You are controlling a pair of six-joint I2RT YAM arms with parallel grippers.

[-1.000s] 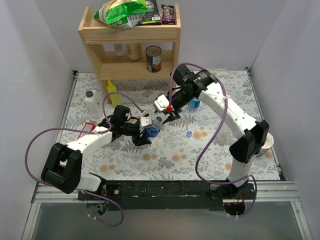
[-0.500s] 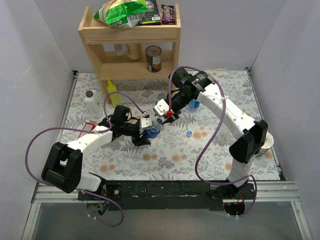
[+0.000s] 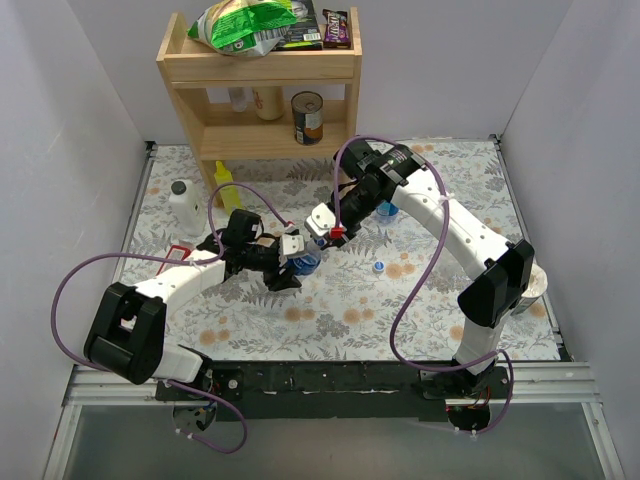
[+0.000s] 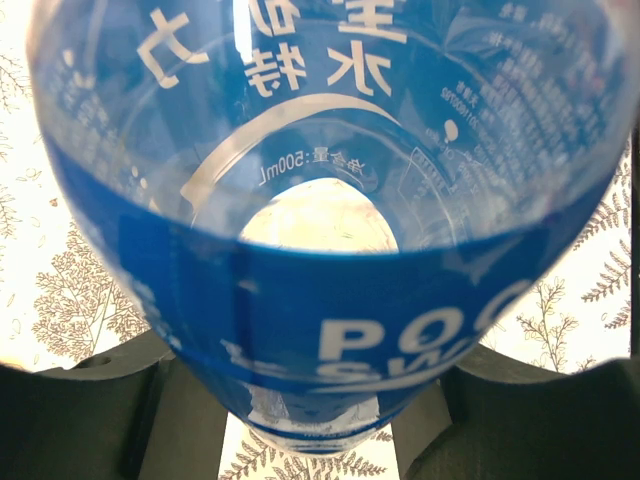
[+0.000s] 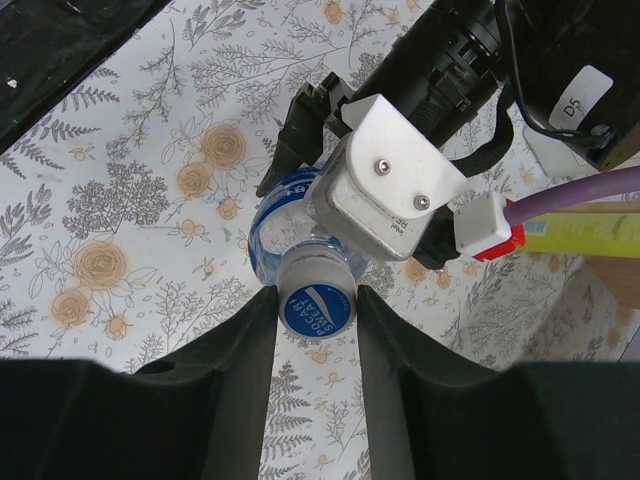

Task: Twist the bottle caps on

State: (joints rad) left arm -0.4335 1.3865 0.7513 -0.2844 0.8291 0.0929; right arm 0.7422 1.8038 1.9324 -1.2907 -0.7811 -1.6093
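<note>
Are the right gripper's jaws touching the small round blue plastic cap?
Touching: the right wrist view shows both jaws against the small round blue plastic cap, no gap.

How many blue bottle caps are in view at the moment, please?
2. One cap sits on the bottle held by the left gripper, between the fingers of the right gripper; a loose cap lies on the table, right of the bottle. A third may be hidden.
</note>
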